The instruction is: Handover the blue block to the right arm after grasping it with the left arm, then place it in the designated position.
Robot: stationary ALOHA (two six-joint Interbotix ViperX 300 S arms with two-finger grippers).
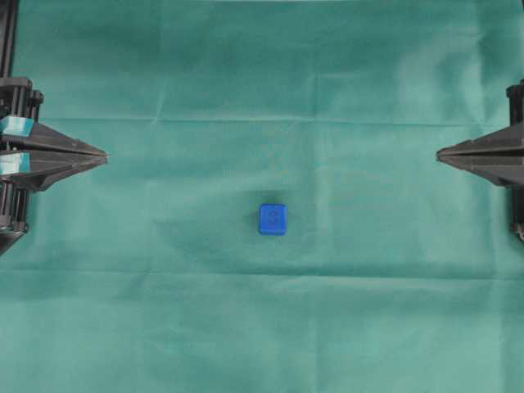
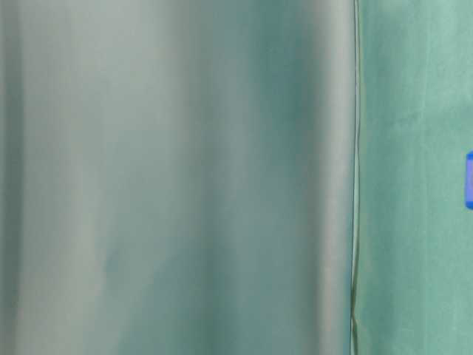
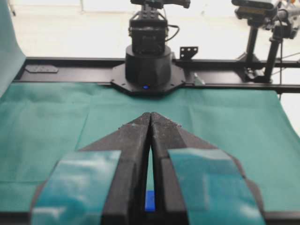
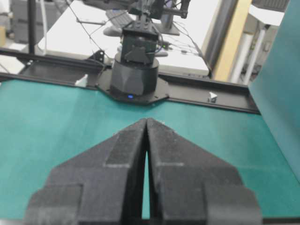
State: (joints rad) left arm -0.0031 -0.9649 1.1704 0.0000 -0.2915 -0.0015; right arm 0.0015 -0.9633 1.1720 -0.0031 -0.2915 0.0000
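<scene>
Counted on the work surface: one blue block (image 1: 273, 219), small, single, standing alone near the middle of one green cloth (image 1: 262, 327).

Two arms present, one at each side of the overhead view. One left gripper (image 1: 105, 155), two fingers, tips pressed together; two teal tape bands (image 3: 77, 187) noted, one per finger. One right gripper (image 1: 439, 153), two plain black fingers, tips likewise together, no tape.

Two arm bases seen from the wrist views: one facing the left wrist camera (image 3: 148, 65), one facing the right wrist camera (image 4: 134, 75).

White corner marks: two in the right wrist view, one on each side of the arm base.
</scene>
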